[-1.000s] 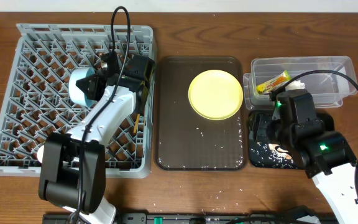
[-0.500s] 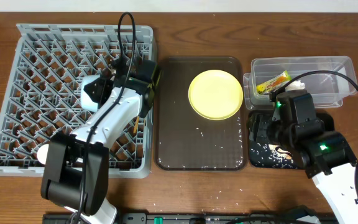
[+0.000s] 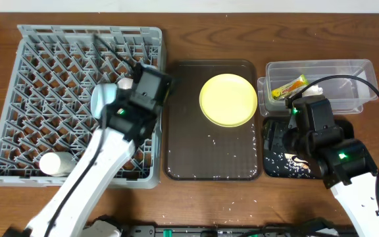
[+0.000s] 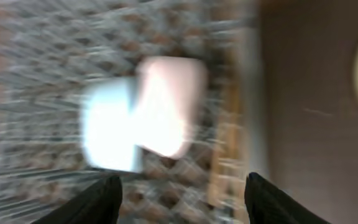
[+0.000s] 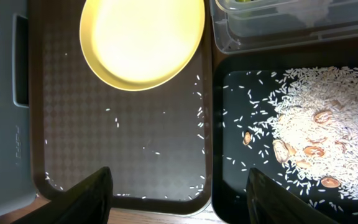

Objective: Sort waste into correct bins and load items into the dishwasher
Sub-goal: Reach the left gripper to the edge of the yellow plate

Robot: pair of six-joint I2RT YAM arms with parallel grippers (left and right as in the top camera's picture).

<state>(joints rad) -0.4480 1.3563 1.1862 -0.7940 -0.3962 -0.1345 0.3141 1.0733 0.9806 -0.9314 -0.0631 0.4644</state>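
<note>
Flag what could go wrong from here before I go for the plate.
1. The pale-yellow plate lies flat on the brown tray, so the open right gripper may slide off its rim or push it.
2. Loose rice grains around it could scatter.
3. The left wrist view is motion-blurred with the left gripper near the light-blue bowl; it might knock it.

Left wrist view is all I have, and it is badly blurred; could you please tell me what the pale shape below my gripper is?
Observer: Overhead, it looks like the light-blue bowl, sitting in the right half of the grey dish rack.
Operator: Thank you. Where is the white bowl?
Observer: The white bowl is in the rack too, near the middle of its front edge.
Operator: And the plate?
Observer: The pale-yellow plate lies on the brown tray.
</note>
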